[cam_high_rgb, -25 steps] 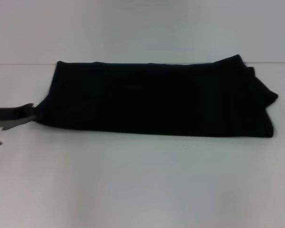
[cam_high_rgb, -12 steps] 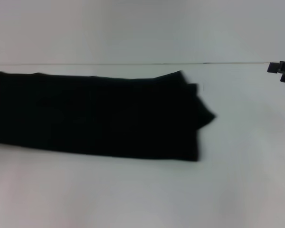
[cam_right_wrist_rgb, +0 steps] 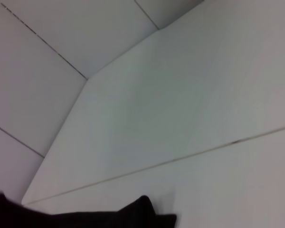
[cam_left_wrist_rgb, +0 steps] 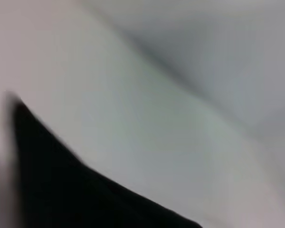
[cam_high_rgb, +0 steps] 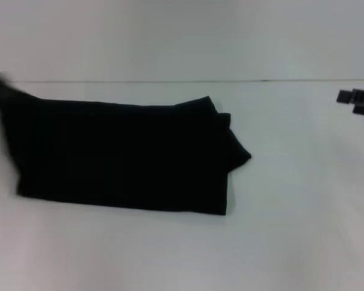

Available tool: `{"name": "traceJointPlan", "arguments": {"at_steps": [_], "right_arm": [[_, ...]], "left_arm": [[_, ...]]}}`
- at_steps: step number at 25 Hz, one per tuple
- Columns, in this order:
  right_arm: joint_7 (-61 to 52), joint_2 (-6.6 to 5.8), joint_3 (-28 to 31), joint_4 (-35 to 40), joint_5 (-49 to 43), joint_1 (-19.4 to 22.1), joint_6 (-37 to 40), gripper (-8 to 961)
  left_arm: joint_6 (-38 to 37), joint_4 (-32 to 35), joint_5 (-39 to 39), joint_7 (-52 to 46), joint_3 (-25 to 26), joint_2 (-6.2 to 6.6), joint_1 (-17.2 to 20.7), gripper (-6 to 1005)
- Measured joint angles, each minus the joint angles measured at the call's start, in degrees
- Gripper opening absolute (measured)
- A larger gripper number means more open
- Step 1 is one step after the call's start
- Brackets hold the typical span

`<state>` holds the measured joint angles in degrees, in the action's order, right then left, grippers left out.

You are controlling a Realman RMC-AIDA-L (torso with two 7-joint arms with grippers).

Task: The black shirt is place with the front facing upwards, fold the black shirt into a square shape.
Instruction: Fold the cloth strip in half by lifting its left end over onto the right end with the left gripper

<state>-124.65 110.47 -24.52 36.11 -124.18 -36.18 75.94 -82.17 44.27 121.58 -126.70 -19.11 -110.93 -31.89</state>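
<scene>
We saw the white surface (cam_high_rgb: 170, 248) carrying the black shirt (cam_high_rgb: 121, 157), folded into a long band left of centre. The right tool (cam_high_rgb: 358, 102) hovered at the far right edge, well apart; we could not tell its finger state.

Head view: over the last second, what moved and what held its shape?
The black shirt now sits further toward the left of the view than a second ago, with its left end out of frame in between. The right gripper has come further into view at the right edge. The grey piece seen at the shirt's left end is gone; a dark blur sits there now. The shirt's right end kept its folded shape on the white table, while the left gripper lifted its left end.
</scene>
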Motion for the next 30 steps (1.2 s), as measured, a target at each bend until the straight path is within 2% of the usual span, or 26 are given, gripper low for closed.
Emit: {"name": "traceJointPlan", "arguments": {"at_steps": [2, 5, 6, 7, 8, 10, 15, 17, 19, 23, 25, 30], "right_arm": [[0.69, -0.22, 0.05, 0.13, 0.00, 0.60, 1.18, 763], [1.65, -0.71, 0.20, 0.54, 0.00, 1.96, 3.36, 763], [1.85, -0.86, 0.28, 0.61, 0.01, 2.35, 3.93, 763], [2.08, -1.12, 0.37, 0.74, 0.03, 2.88, 4.62, 763], [2.28, -1.37, 0.45, 0.82, 0.03, 3.27, 5.07, 763], [2.78, -1.92, 0.52, 0.90, 0.06, 3.88, 5.75, 763], [4.19, -2.99, 0.24, 0.91, -0.42, 4.52, 6.37, 763], [4.30, -3.29, -0.06, 0.89, -0.62, 4.42, 6.42, 763], [4.31, -3.70, -0.56, 0.67, -0.71, 4.17, 6.51, 763], [3.39, -3.93, -3.29, 0.31, -1.28, 2.85, 6.05, 762], [1.68, -3.97, -4.81, 0.23, -3.10, 1.57, 5.78, 762], [-2.12, -3.73, -6.83, -1.37, -7.15, -2.76, 5.57, 762]], "left_arm": [[-4.95, 0.01, -2.34, 1.50, -0.54, -3.01, -3.54, 81], [-7.17, -0.68, -3.21, 2.65, -3.10, -7.25, -7.93, 86], [-6.68, -1.52, -3.31, 3.23, -4.79, -8.94, -9.31, 88], [-6.42, -2.04, -3.29, 3.52, -5.63, -9.77, -9.77, 90], [-4.13, -4.24, -3.39, 4.65, -8.02, -11.70, -10.91, 92], [0.34, -9.64, -3.93, 6.46, -10.49, -13.20, -12.07, 96], [14.24, -33.75, -10.34, 20.25, -10.67, -13.40, -14.69, 105], [16.31, -40.26, -13.47, 27.28, -10.20, -13.74, -15.14, 108], [16.14, -43.48, -14.93, 31.31, -9.64, -13.78, -15.59, 112], [12.75, -45.43, -15.10, 34.09, -8.71, -13.79, -15.81, 119], [8.38, -45.34, -14.84, 34.44, -9.20, -13.78, -15.73, 123], [-4.68, -41.00, -14.79, 34.82, -10.11, -13.27, -13.08, 313]]}}
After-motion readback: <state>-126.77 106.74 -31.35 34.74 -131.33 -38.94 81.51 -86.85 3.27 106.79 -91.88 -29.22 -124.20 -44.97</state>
